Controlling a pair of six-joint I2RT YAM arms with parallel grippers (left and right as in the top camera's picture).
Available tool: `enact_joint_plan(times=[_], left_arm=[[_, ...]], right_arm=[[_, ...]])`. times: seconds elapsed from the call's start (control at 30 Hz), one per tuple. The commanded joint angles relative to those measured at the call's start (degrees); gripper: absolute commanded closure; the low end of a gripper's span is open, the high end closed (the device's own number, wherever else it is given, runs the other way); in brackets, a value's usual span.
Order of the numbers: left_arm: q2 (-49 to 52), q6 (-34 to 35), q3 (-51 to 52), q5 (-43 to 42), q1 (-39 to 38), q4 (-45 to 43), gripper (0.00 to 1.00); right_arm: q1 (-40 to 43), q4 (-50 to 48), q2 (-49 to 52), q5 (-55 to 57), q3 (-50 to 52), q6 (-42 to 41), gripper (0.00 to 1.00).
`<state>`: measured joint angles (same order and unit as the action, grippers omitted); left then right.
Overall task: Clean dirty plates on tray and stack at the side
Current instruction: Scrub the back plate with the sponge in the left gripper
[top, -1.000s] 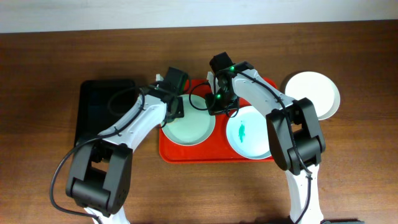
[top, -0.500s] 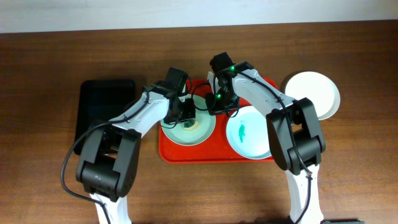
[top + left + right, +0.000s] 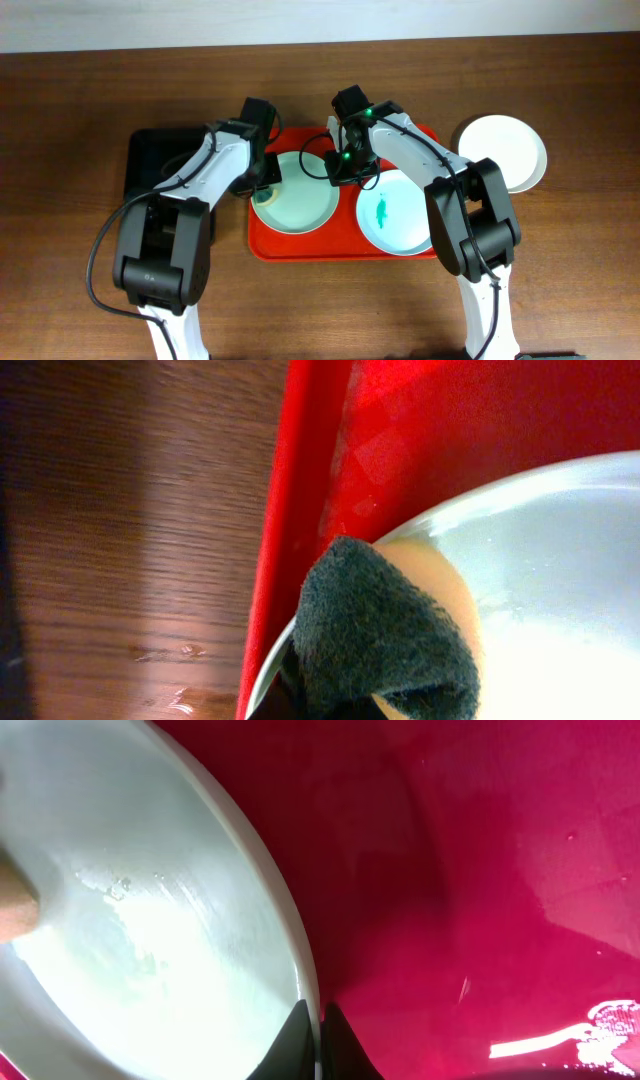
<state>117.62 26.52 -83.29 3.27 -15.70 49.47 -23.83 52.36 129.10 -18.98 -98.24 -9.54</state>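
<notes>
Left end effector [image 3: 262,180]: we are clamping it on sponge [image 3: 385,630], dark pad resting on left rim of mint green plate [image 3: 300,205]. Right end effector [image 3: 320,1045]: we are pinching same plate's far right rim, tips together on it. We are seeing this plate in left half of red tray [image 3: 300,252], pale blue plate [image 3: 400,228] with teal smear [image 3: 381,211] in right half, white plate [image 3: 503,150] on desk [image 3: 320,310] just off tray's far right corner.

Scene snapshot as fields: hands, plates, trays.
left hand: shut on sponge, at green plate left rim
right hand: shut on green plate rim
green plate: on red tray
blue plate: on red tray, teal smear
white plate: on table, right of red tray
black tray: left of red tray
</notes>
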Motion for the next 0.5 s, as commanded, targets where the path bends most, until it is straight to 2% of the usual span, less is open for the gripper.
enact_joint_plan(times=[0.0, 0.1, 0.17, 0.23, 0.27, 0.33, 0.4, 0.47], left_arm=[[0.5, -0.9, -6.3, 10.6, 2.1, 4.7, 1.0], [-1.1, -0.9, -11.7, 14.2, 2.2, 9.6, 1.0], [-2.2, -0.9, -13.2, 12.8, 2.2, 11.1, 1.0], [-3.0, -2.2, -13.2, 2.0, 2.1, 11.7, 1.0], [-3.0, -5.5, -13.1, -5.2, 2.1, 11.6, 1.0], [-2.8, -8.2, -12.2, -13.8, 2.0, 11.6, 1.0], [-2.8, -8.2, -9.5, -17.7, 1.5, 10.4, 1.0], [-2.8, -8.2, -5.8, -17.5, 0.9, 8.1, 1.0]], right_arm=[[1.0, 0.8, 0.0, 3.2, 0.5, -0.4, 0.96], [1.0, 0.8, 0.0, 3.2, 0.5, -0.4, 0.96], [1.0, 0.7, 0.0, 3.2, 0.5, -0.4, 0.96], [1.0, 0.3, 0.0, 3.2, 0.5, -0.4, 0.96], [1.0, 0.3, 0.0, 3.2, 0.5, -0.4, 0.96], [1.0, 0.3, 0.0, 3.2, 0.5, -0.4, 0.96], [1.0, 0.3, 0.0, 3.2, 0.5, -0.4, 0.96], [1.0, 0.3, 0.0, 3.2, 0.5, -0.4, 0.96]])
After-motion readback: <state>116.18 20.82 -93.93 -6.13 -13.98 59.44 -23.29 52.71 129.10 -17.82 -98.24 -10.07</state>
